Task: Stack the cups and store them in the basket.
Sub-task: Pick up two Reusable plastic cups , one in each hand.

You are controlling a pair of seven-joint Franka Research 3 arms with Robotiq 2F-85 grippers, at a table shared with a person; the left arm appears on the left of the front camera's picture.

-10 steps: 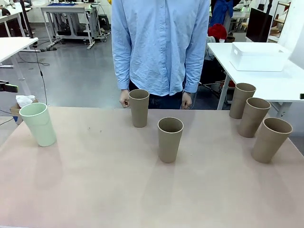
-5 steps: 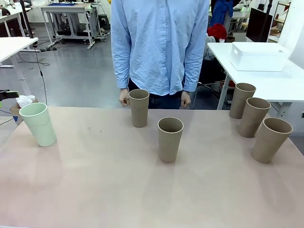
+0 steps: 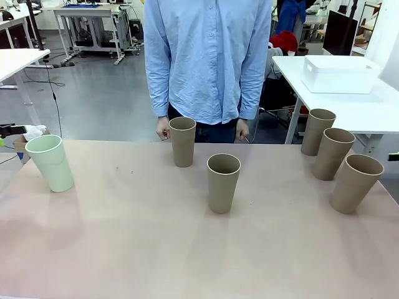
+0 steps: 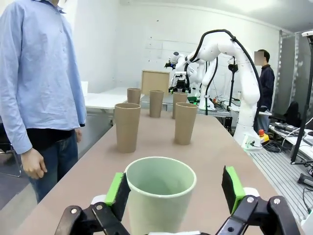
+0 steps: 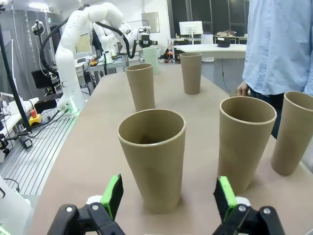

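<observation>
A pale mint green cup point(image 3: 52, 163) stands at the table's left edge. Five tan cups stand upright: one point(image 3: 182, 141) near the person, one point(image 3: 223, 182) in the middle, three at the right point(image 3: 317, 131) point(image 3: 333, 153) point(image 3: 355, 183). The white basket point(image 3: 340, 75) sits on a separate white table at the back right. In the left wrist view my left gripper point(image 4: 175, 178) is open with the mint cup point(image 4: 160, 196) still ahead of its fingers, nearer the left-hand pad. My right gripper point(image 5: 169, 193) is open just short of the nearest tan cup point(image 5: 152, 156).
A person in a light blue shirt point(image 3: 209, 56) stands at the far side, both hands point(image 3: 163, 129) hanging at the table's edge. The near half of the table point(image 3: 187, 261) is bare. Other desks and equipment fill the room behind.
Small dark arm parts at the left and right edges of the front view have dropped lower. The cups have not moved. The person has shifted slightly.
</observation>
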